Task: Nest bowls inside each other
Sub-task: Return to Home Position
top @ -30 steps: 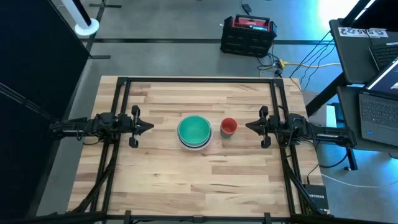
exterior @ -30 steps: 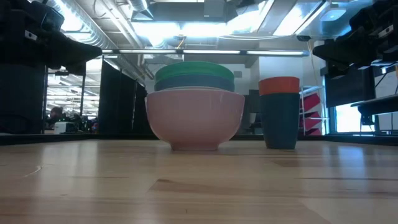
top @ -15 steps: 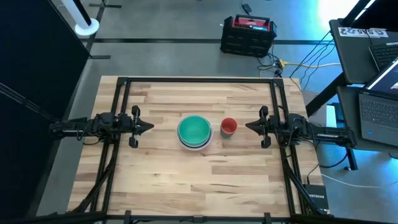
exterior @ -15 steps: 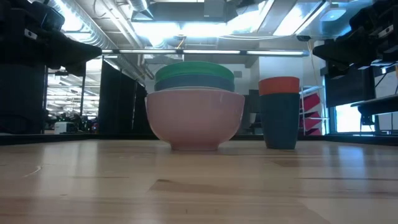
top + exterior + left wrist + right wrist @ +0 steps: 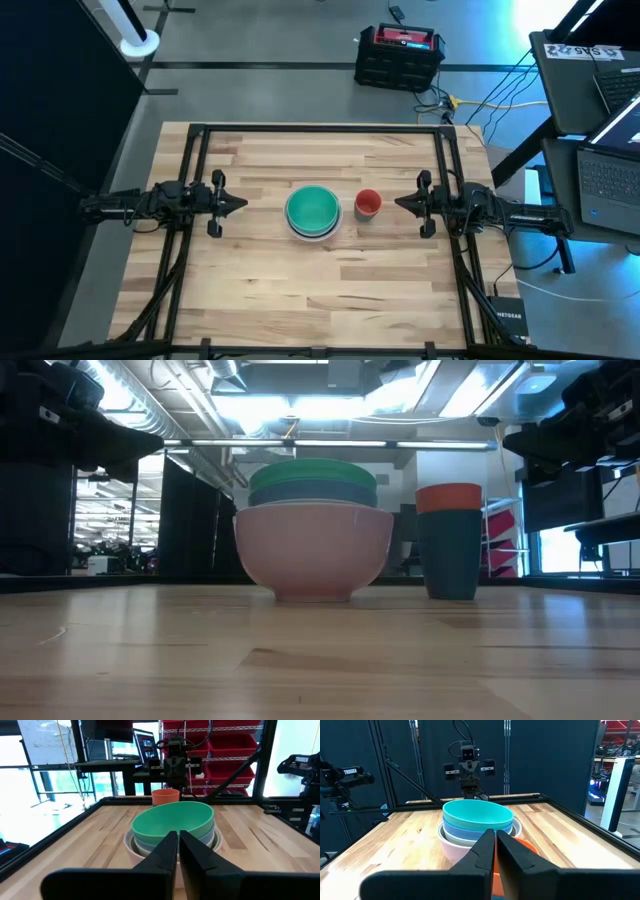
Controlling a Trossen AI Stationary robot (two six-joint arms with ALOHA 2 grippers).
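Note:
A stack of nested bowls point(image 5: 313, 211) stands at the table's middle: a green bowl point(image 5: 313, 470) sits in a light blue one point(image 5: 313, 493), and that sits in a large pink bowl point(image 5: 313, 550) resting on its base. Just right of the stack, a red cup point(image 5: 368, 203) sits inside a dark blue one point(image 5: 449, 555). My left gripper point(image 5: 240, 204) hovers shut, left of the stack and level. My right gripper point(image 5: 400, 203) hovers shut, right of the red cup. Both point at the bowls and are clear of them, as the left wrist view point(image 5: 177, 842) and the right wrist view point(image 5: 495, 840) show.
Black frame rails point(image 5: 192, 170) run along the table's left, right and far sides. A black and red case point(image 5: 398, 55) sits on the floor beyond the far edge, and laptops point(image 5: 610, 180) stand off the right side. Bare wood lies near and far of the bowls.

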